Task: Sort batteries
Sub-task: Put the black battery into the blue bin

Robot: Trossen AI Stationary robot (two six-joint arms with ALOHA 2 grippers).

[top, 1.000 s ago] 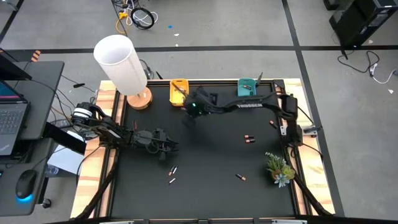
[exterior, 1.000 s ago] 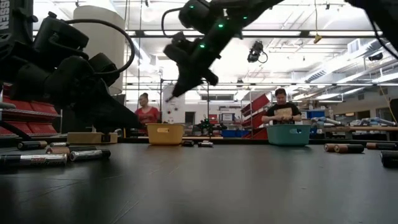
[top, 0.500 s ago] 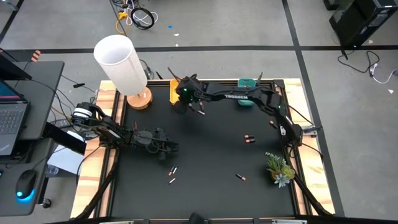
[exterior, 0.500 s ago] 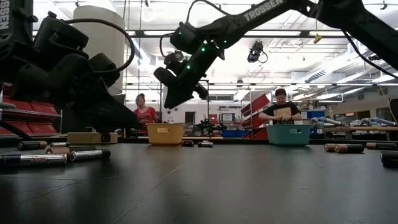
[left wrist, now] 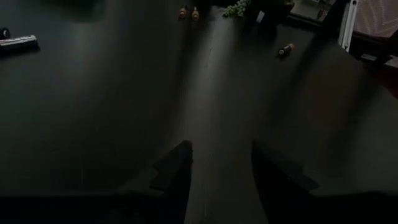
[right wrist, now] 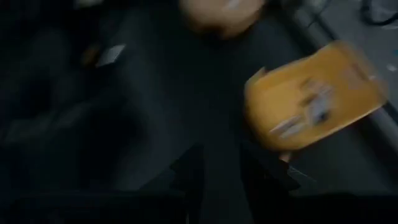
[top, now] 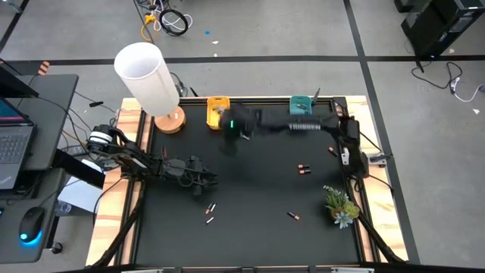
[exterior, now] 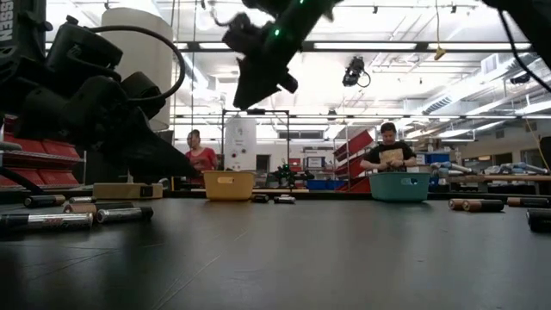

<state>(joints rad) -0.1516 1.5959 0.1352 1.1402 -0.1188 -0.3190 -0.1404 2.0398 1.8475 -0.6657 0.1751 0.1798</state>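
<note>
- Hovering beside the yellow bin (top: 217, 111), the right pincer (top: 229, 123) is parted and empty.
- Left pincer (top: 198, 175) rests parted.
- Risk: sweeping low could scatter loose batteries (top: 303, 169).

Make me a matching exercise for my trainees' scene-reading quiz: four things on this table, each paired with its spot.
Things:
1. yellow bin
2. teal bin
3. small plant
4. left gripper

Places:
A. far edge, right of the other bin
B. near right corner
C. left side, low over the mat
D. far edge, beside the right gripper

Pairs: 1-D, 2-A, 3-B, 4-C
</note>
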